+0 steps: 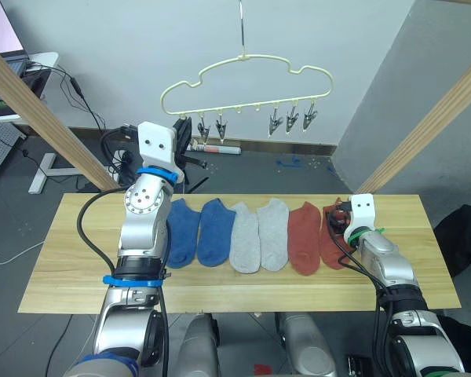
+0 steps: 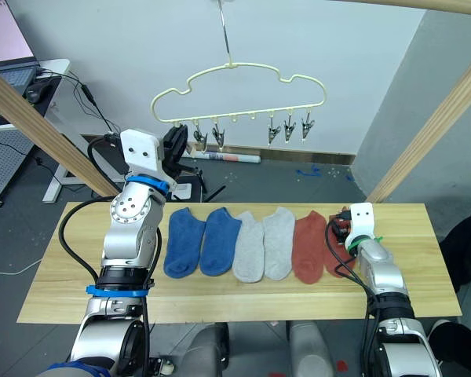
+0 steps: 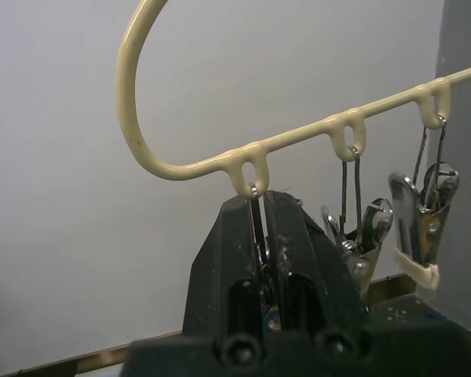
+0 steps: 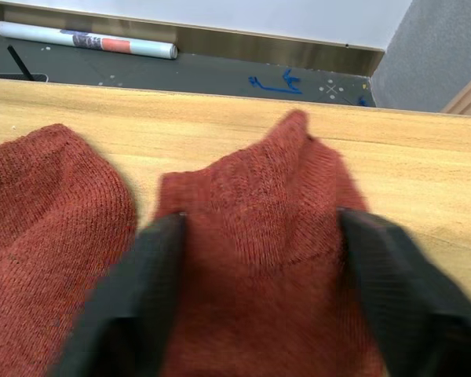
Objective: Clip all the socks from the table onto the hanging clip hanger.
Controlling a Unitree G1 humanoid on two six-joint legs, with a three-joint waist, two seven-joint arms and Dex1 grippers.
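Six socks lie in a row on the wooden table (image 1: 63, 267): two blue (image 1: 184, 232), two light grey (image 1: 244, 236), two rust-red (image 1: 304, 236). The pale-yellow clip hanger (image 1: 247, 59) hangs above and behind them with a row of silver clips (image 1: 292, 119). My left gripper (image 3: 261, 200) is raised to the hanger's left end, shut on the leftmost clip (image 3: 257, 191). My right gripper (image 4: 259, 228) rests open on the table, its fingers (image 4: 141, 267) straddling the cuff of the rightmost red sock (image 4: 259, 196).
Slanted wooden poles (image 1: 47, 118) rise at both ends of the table. A white desk with a laptop (image 1: 8, 71) stands at the far left. Cables and a tube (image 1: 220, 148) lie on the floor behind the table.
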